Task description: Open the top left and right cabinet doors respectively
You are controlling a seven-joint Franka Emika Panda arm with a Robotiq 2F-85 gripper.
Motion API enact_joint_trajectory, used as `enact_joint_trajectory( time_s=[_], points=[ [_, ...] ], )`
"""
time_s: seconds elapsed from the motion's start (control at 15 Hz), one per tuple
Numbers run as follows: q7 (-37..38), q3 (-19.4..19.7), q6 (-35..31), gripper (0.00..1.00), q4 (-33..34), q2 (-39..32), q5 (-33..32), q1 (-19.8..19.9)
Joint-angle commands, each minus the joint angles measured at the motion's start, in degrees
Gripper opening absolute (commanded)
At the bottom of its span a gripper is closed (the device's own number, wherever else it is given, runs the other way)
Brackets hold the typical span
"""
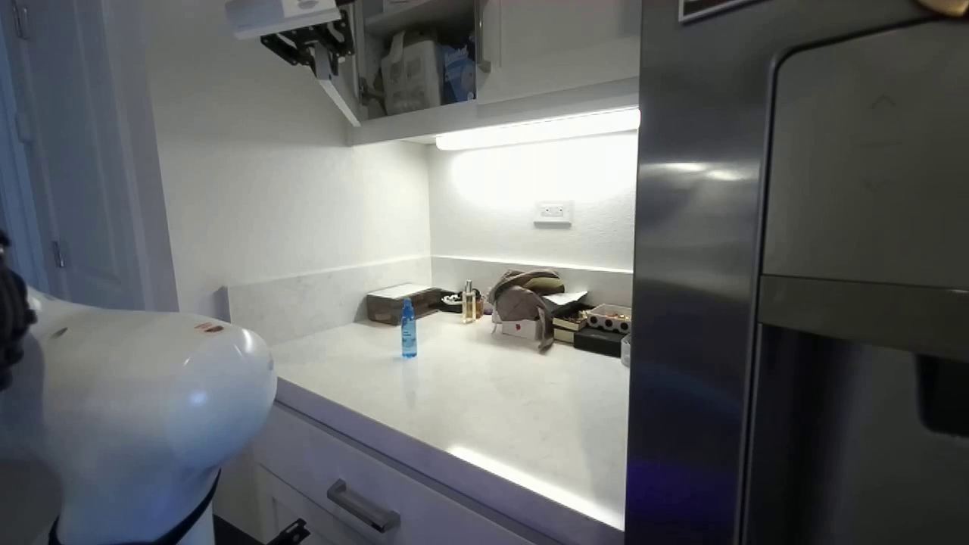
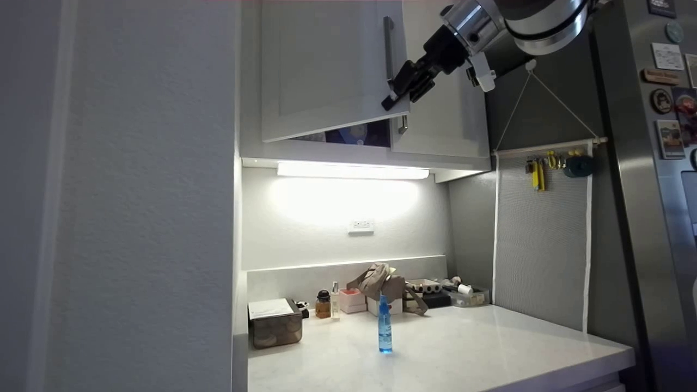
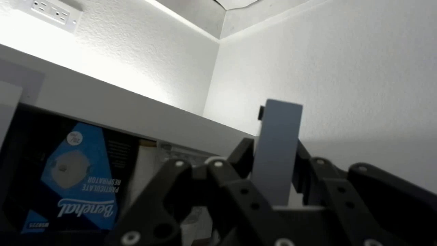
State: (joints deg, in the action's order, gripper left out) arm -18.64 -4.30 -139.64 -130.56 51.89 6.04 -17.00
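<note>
Tool [image 2: 402, 100]: set narrow, its fingers [image 3: 243, 153] stood on either side of the free edge of the top left door [image 2: 326, 71], in what looked like a pinch near the bottom corner.
Top left door: hung partway open, its three-o'clock side out from the cabinet [image 2: 332, 154]; the first opening appeared under way, with more swing to go.
Left handle [image 2: 388, 46]: ran upward on that panel between eleven and twelve o'clock from the tool, apparently ungrasped.
Respirator box [image 3: 70, 177]: showed inside the cabinet behind the gap, seemingly clear of the door's outward path.
Right handle [image 2: 403, 124]: showed at six o'clock from the tool, its upper part hidden by the ajar panel; both would probably need to clear it.
Top right door [image 2: 444, 122]: lay closed at three o'clock from its twin; the second opening, by all signs, had not begun.
Bench [image 2: 463, 348]: spread well below at six o'clock, bearing an upright blue spray bottle [image 2: 385, 326] and, farther back, a brown fabric bundle [image 2: 378, 280], neither likely to obstruct.
Fridge [image 1: 704, 265]: rose at four o'clock from the tool in an exterior view, masking the top right door's far side.
</note>
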Motion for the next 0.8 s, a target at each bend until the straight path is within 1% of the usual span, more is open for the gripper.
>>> enact_joint_trajectory(
  time_s=[0.0,0.07,0.2,0.33,0.53,0.6,0.73],
  points=[
    [0.1,-0.8,7.6,0.32,2.8,-0.9,-1.8,-1.7],
    [0.0,-1.1,9.0,0.56,3.2,-1.0,-1.9,-1.9],
    [-0.8,-1.6,12.4,0.58,3.3,-1.0,-2.1,-2.6],
    [-1.4,-2.0,14.4,0.72,3.0,-1.1,-1.6,-3.7],
    [-2.1,-2.5,14.9,0.96,2.4,-1.2,-1.0,-5.4],
    [-2.3,-2.7,14.3,0.99,1.9,-1.2,-0.8,-6.0],
    [-2.9,-3.1,12.1,1.00,0.7,-0.8,-0.5,-7.2]
  ],
)
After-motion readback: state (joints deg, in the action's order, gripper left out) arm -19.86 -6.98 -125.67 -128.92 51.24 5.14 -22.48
